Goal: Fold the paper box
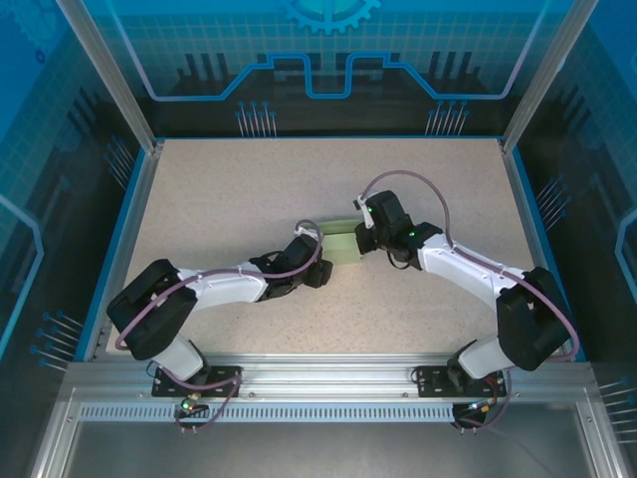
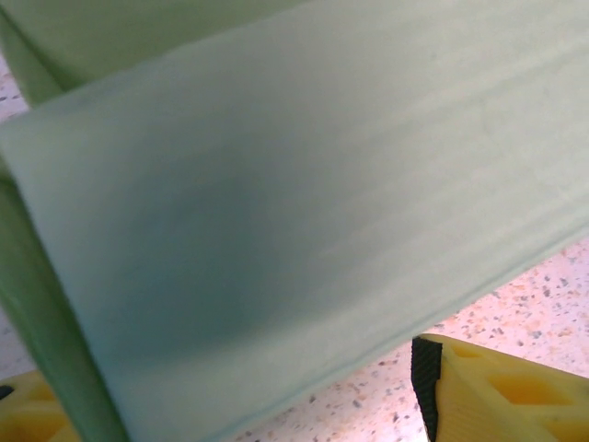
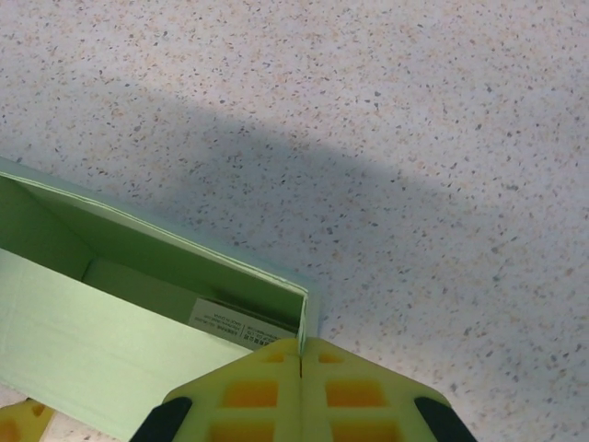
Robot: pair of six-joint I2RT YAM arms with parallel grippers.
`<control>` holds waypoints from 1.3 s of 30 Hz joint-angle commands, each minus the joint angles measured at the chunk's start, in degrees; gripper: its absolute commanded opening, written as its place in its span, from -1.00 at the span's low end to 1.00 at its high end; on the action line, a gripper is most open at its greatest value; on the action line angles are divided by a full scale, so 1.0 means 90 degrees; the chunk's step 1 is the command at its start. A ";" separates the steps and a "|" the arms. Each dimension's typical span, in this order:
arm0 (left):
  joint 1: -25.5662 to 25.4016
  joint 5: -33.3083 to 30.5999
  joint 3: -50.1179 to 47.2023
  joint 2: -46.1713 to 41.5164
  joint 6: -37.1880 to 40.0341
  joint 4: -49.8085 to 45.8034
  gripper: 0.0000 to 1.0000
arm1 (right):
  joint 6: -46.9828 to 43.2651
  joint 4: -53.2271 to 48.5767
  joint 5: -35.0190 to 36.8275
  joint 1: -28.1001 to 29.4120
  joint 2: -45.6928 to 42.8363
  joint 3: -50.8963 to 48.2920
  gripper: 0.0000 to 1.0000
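The paper box (image 1: 344, 243) is a pale mint-green shallow box, open on top, in the middle of the table between both arms. In the right wrist view the paper box (image 3: 110, 350) shows its inside with a small white printed label (image 3: 241, 322). My right gripper (image 3: 302, 348) is shut on the box's right end wall, pinching the thin card; from above the right gripper (image 1: 361, 239) sits at the box's right side. My left gripper (image 1: 323, 257) is at the box's near-left side. A wide box panel (image 2: 294, 203) lies across the open left gripper (image 2: 230, 401), its black-padded finger (image 2: 428, 387) clear of the card.
The speckled beige table (image 1: 249, 189) stretches all around the box. Blue-edged side walls (image 1: 114, 249) and the aluminium rail (image 1: 318, 373) at the near edge bound it. A yellow fingertip (image 3: 18, 419) of the left gripper peeks in beside the box.
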 commanded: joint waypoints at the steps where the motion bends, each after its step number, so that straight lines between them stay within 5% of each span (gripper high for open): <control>1: -0.0264 0.0521 0.0440 0.0166 0.0054 0.0777 0.32 | -0.0685 -0.0432 -0.1265 -0.0123 0.0222 0.0284 -1.00; 12: -0.0375 0.0799 0.0487 0.0182 0.0296 0.0695 0.38 | -0.1718 -0.1022 -0.1937 -0.0931 0.0675 0.0847 -1.00; 39: -0.0060 0.0750 -0.0534 -0.1314 0.1303 0.0080 0.62 | -0.2245 -0.1230 -0.2168 -0.1125 0.0757 0.1038 -1.00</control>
